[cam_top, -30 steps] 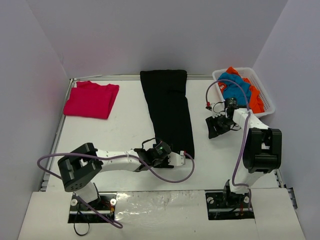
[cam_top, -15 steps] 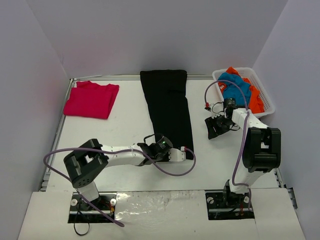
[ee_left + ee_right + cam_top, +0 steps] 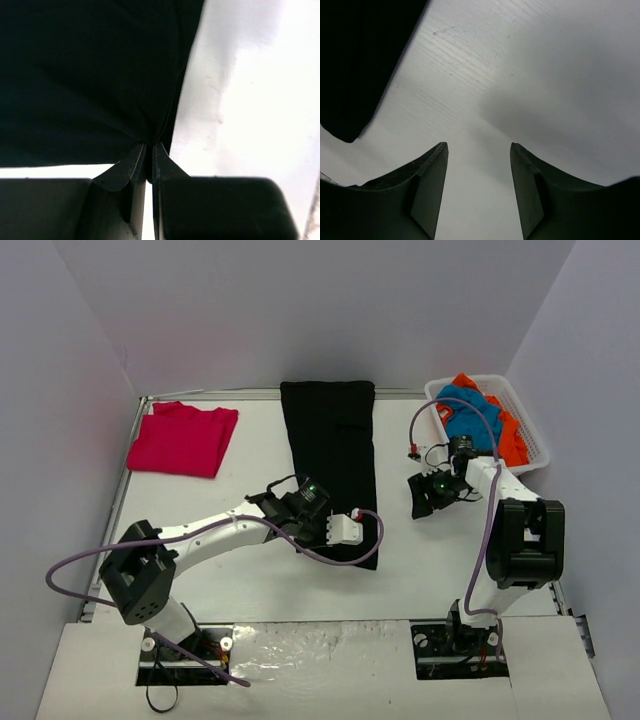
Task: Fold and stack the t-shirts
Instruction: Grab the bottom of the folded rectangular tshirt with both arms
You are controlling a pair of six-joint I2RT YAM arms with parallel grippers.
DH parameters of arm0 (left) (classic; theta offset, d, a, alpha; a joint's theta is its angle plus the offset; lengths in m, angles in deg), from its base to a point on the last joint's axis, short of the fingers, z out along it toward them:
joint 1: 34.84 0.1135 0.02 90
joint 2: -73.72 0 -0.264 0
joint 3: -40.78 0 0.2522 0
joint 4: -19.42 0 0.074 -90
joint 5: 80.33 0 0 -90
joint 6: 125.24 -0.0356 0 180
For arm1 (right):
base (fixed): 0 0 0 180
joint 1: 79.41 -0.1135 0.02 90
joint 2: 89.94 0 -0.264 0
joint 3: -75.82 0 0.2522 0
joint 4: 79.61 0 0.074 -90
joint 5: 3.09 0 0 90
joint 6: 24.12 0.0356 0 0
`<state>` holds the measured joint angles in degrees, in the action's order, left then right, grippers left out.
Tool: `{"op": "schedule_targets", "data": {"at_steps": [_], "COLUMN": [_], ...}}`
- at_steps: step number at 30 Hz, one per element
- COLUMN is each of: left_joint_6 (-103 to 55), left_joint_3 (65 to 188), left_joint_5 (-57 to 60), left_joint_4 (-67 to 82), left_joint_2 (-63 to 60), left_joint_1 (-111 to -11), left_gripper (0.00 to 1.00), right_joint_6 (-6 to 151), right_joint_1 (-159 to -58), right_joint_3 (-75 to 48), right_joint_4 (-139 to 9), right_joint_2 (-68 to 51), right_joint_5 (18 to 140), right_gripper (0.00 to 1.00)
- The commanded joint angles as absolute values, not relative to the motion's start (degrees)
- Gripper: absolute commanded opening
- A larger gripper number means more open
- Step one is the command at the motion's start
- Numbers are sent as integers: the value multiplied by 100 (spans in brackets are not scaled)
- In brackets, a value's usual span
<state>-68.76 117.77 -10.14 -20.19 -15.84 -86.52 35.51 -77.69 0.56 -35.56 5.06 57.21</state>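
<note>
Left hand [image 3: 150, 146] pinched tight on black t-shirt [image 3: 335, 455] (cloth puckered in the pinch), right hand [image 3: 478, 146] half-open, empty, at 3 o'clock, red t-shirt [image 3: 183, 440] at 10 o'clock

Four shirts are in sight, one of each colour: one black shirt [image 3: 335, 455] and one red shirt [image 3: 182, 440] on the surface [image 3: 230, 505], plus one blue shirt [image 3: 468, 418] and one orange shirt [image 3: 508, 435] bunched in the basket [image 3: 537, 430]. Whether the orange cloth is a single shirt or more cannot be told. There is one basket and one surface. Two arms stand at the near edge, the left arm [image 3: 210, 530] and the right arm [image 3: 520, 540]. Each carries one gripper, so there are two: the left gripper [image 3: 150, 146] and the right gripper [image 3: 479, 150]. Two purple cables [image 3: 488, 530] show, one along each arm.
</note>
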Motion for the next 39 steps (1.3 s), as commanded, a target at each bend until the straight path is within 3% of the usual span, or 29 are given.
{"op": "schedule_targets", "data": {"at_steps": [1,8,13,24,27,39], "left_joint_6": [-7057,-7207,-6970,-6258,-6266,-6319], "left_joint_3": [11818,11906,11704,11343,11492,11756], "left_joint_5": [-1598,-1916,-1827,-2863,-3040,-3585], "left_joint_4": [-2791,-3345,-3003,-2036,-2080,-2238], "left_joint_2": [-1505,-1812,-1760,-1768,-1961,-2348], "left_joint_1": [-8695,-8695,-8652,-7940,-7790,-7421], "left_gripper": [2,2,3,2,2,3], "right_joint_6": [3328,2853,1706,-240,-329,849], "right_joint_1": [-7818,-8405,-8706,-8758,-9144,-10850], "right_joint_3": [-69,-78,229,1195,1407,2057], "right_joint_4": [-3140,-2972,-2972,-3377,-3429,-4633], "right_joint_2": [209,-117,-538,-1390,-1497,-1638], "right_joint_5": [5150,4384,3964,3383,3443,4471], "right_gripper": [49,48,52,62,64,56]}}
